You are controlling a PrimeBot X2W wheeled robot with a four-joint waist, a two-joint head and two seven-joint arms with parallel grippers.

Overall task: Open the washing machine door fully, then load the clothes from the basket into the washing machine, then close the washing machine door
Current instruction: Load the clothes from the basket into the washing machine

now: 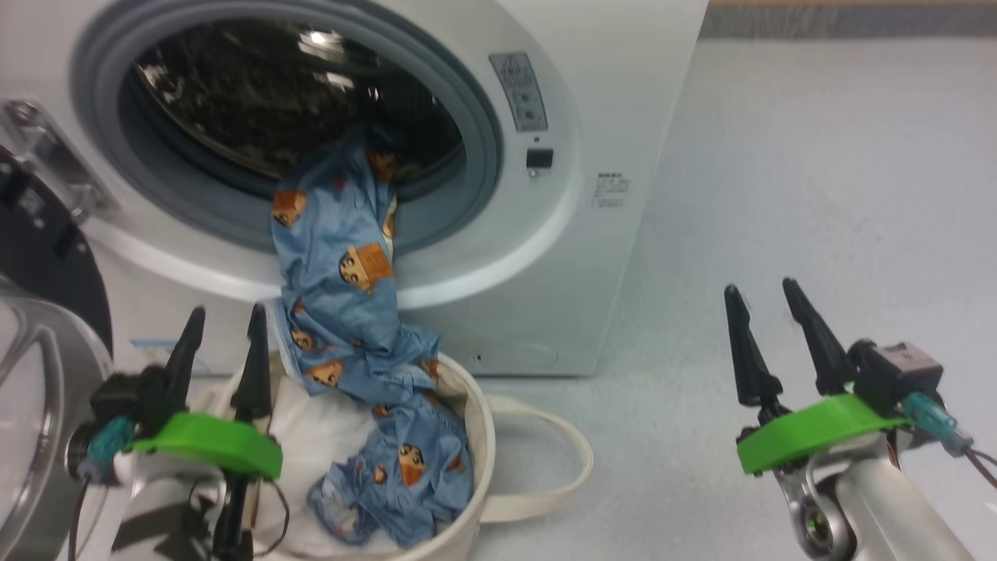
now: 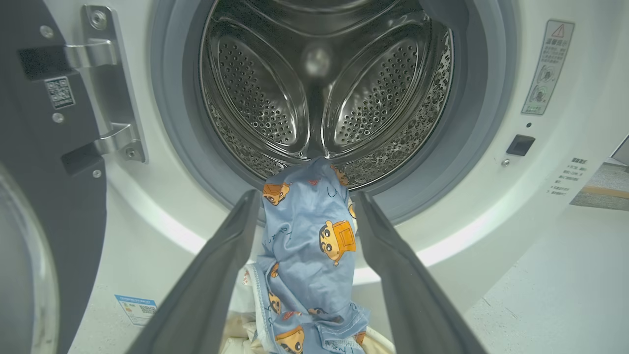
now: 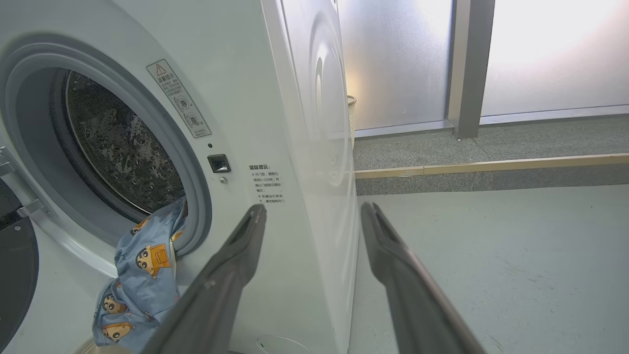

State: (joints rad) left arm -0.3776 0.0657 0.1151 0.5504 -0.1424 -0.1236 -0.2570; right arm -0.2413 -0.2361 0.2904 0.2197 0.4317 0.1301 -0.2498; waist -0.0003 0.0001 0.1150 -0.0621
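The left gripper (image 1: 227,312) hangs with its fingers spread, holding nothing, low at the near left just above the left rim of the basket (image 1: 484,425). The clothes (image 1: 343,265) lie immediately to its right and a little farther off. In the left wrist view the blue cloth shows straight ahead in the gap between the two fingers, though whether either finger touches it cannot be told. The cloth's long axis runs from far and high to near and low. Its top end is caught over the gasket (image 1: 475,101) at the bottom of the drum (image 2: 314,73) mouth, its middle hangs down the front of the washer (image 1: 592,117), and its tail bunches in the basket on white padding (image 1: 327,428). Most of the load is therefore not yet in. The right gripper (image 1: 759,288), likewise open and empty, hangs over the floor (image 1: 818,156) well to the right, past the washer's corner, so the left arm is plainly the nearer one. The likely next move is to close on the hanging middle and carry it up and far, over the gasket lip. Room is tighter on the left, where the door (image 1: 47,257) stands swung open with its hinge (image 2: 115,98) close by. The drum ahead is wide and deep.
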